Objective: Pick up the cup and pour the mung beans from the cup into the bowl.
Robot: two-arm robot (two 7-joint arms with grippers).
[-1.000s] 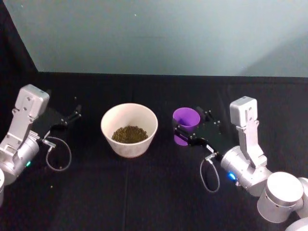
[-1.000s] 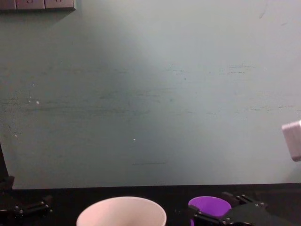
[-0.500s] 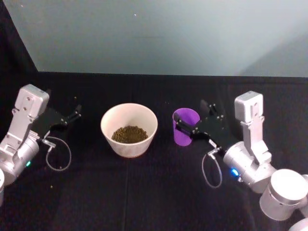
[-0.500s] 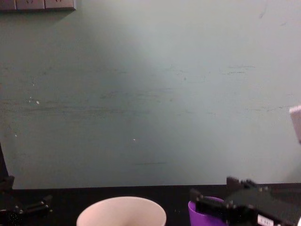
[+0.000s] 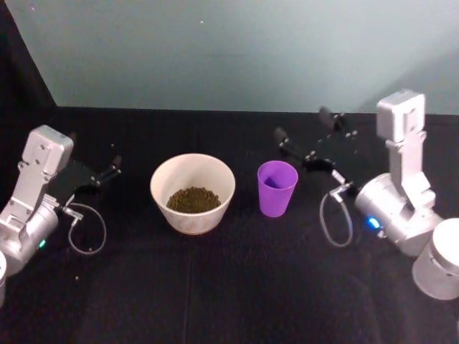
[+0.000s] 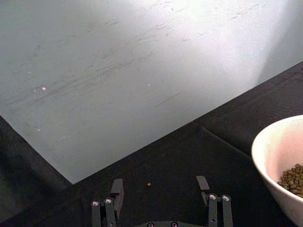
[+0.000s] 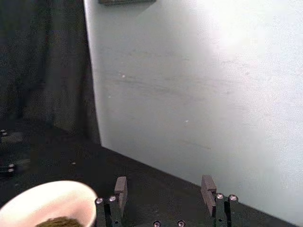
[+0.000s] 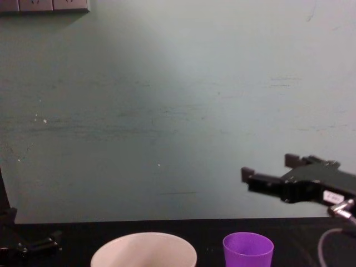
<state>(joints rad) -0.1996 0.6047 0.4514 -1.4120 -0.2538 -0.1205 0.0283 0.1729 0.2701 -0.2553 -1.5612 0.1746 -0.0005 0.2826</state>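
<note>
Standing upright beside the bowl, the cup sits under the released right end effector

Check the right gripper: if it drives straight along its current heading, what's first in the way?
Likely nothing: the open right gripper sits raised, above the cup, pointing left past the bowl. The path looks free, though depth is uncertain.

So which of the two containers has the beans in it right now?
The bowl, the wide pale one on the left; a dark heap of beans lies in its bottom. The purple cup beside it stands upright and looks empty.
</note>
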